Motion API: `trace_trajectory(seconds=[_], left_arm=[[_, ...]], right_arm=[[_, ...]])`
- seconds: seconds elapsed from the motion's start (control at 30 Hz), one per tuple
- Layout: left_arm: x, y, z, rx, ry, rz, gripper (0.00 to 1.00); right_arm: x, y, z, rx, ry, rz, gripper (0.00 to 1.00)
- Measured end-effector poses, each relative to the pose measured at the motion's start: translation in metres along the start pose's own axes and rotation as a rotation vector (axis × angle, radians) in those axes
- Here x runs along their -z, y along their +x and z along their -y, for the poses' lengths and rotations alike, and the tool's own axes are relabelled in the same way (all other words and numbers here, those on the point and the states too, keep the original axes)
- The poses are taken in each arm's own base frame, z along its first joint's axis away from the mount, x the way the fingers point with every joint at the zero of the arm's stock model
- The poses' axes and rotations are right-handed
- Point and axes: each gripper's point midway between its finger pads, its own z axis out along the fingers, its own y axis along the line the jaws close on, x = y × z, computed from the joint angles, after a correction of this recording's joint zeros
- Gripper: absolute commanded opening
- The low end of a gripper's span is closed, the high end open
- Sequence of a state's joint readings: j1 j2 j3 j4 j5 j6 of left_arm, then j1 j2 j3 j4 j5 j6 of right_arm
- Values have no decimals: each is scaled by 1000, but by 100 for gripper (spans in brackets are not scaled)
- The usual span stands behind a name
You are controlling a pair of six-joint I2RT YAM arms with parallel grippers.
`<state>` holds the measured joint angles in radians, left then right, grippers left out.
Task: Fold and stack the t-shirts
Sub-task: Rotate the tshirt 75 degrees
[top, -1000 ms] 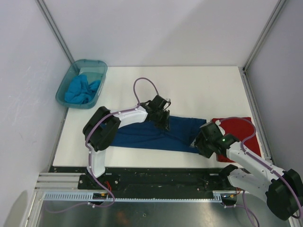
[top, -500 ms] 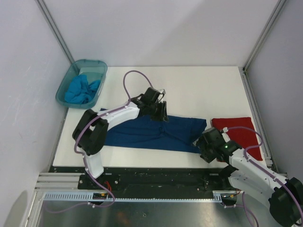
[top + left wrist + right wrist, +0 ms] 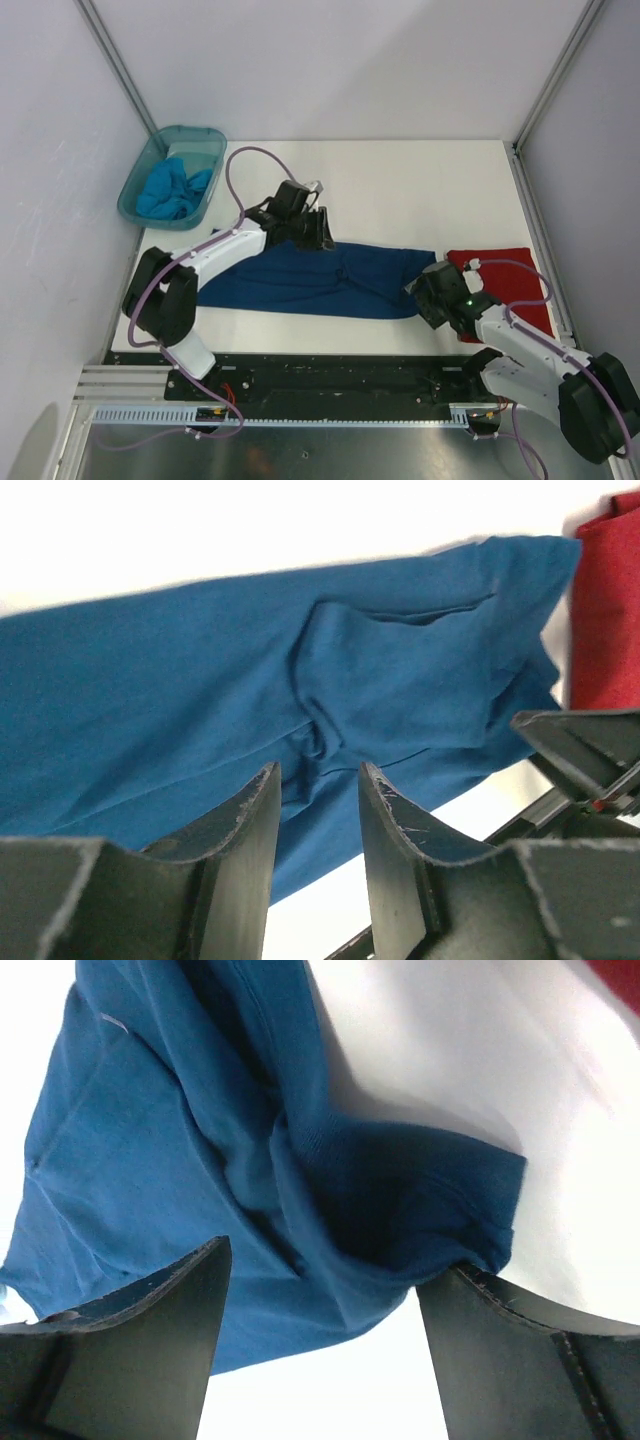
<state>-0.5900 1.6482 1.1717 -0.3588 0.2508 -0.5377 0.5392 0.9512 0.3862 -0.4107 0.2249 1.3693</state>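
**Near right.** The right gripper [image 3: 432, 296] stood at the near right end of the navy shirt [image 3: 300, 282]. Its fingers were spread wide. The right wrist view showed a bunched corner of blue cloth lying between them and reaching toward one finger, but they were not closed on it.

**Near centre.** The navy shirt lay as a long, narrow band across the near half of the table [image 3: 420, 185], running left to right. It was rumpled near the middle, with a crease showing in the left wrist view. No print was visible. Its right end lay just beside the red shirt [image 3: 515, 278].

**Right edge.** The red shirt lay flat as a compact rectangle at the near right of the table, with the right arm crossing part of it. It appeared to be already folded.

**Centre, farther back.** The left gripper [image 3: 318, 232] hung over the far edge of the navy shirt near its middle. Its fingers were parted by a modest gap with nothing between them, and the cloth was visible beyond.

**Far left.** The turquoise shirt [image 3: 170, 190] lay crumpled inside the teal tub [image 3: 205, 135] at the far left corner.

**Assessment.** One shirt seemed finished. The navy shirt was judged to be partway done, narrowed lengthwise but still needing its cross folds and placing on the red one. The turquoise shirt had not been started. Roughly half of the work remained.
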Motion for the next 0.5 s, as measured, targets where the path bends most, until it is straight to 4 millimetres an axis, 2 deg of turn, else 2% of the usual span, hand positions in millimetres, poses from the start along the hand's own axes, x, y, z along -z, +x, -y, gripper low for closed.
trace_trajectory(seconds=[0.17,0.33,0.5], left_arm=[[5,8,-21,28,-36,-14,41],[17,6,-27,33,-40,5,41],[26,8,-29,31,-34,12,41]], right_arm=[[-15,-17,-12,0,-6,32,68],[-35,-47,-23,5,26,56,64],[-55,-83,-32,-5,40,73,46]])
